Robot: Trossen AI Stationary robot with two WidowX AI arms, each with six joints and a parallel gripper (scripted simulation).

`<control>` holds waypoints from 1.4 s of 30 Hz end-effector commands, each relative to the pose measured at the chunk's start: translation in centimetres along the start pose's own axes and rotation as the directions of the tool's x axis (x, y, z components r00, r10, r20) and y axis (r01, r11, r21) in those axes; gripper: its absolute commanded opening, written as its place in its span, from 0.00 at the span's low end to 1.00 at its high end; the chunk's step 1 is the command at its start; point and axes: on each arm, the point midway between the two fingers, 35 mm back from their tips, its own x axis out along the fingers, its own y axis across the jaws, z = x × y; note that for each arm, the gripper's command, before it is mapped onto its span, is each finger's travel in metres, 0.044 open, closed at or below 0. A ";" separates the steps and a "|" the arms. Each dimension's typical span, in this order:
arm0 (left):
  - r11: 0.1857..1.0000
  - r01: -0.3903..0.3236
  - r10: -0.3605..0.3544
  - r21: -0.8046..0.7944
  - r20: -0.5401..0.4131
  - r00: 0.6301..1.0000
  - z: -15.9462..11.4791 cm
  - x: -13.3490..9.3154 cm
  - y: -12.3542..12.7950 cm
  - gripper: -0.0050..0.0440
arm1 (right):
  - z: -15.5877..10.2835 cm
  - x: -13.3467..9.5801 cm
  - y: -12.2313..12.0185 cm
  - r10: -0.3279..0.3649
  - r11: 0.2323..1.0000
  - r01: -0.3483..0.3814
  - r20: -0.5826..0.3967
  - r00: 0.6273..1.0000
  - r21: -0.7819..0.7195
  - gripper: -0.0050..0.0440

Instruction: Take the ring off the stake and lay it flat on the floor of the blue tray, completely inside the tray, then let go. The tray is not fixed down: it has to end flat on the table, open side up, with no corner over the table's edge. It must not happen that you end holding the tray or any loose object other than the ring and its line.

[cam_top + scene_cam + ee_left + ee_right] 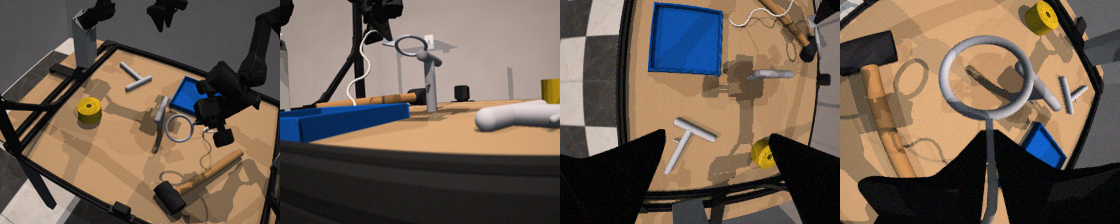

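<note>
Ring (166,127) (396,48) (944,75) off the stake (161,109) (430,84) (772,74) (1045,92), its stem pinched in my right jaws (196,123) (390,41) (left jaws (164,29) open, nothing between); laying it in the blue tray (186,94) (353,121) (687,40) (1045,147) and release remain

Mallet (201,181) (373,100) (787,22) (885,120) beside stake (161,109) (430,84) (772,74) (1042,90), on table (125,163) (455,143) (640,100) (955,25).
</note>
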 end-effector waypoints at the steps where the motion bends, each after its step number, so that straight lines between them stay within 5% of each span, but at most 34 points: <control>1: 1.000 0.003 -0.003 -0.003 -0.001 1.000 0.0 0.0 0.0 0.92 | -0.6 -0.4 0.3 -0.002 1.000 0.002 0.001 1.000 0.003 0.10; 12: 1.000 0.003 -0.003 -0.003 -0.001 1.000 0.0 0.0 0.0 0.92 | -1.2 -0.7 0.8 -0.003 1.000 0.003 0.001 1.000 0.006 0.10; 26: 1.000 0.003 -0.003 -0.003 -0.001 1.000 0.0 0.0 0.0 0.92 | -3.8 0.4 -1.5 -0.073 0.876 0.095 -0.064 0.995 0.474 0.10; 42: 1.000 0.003 -0.003 -0.003 -0.001 1.000 0.0 0.0 0.0 0.92 | -7.5 1.3 -4.3 -0.164 0.399 0.210 -0.155 0.974 0.893 0.10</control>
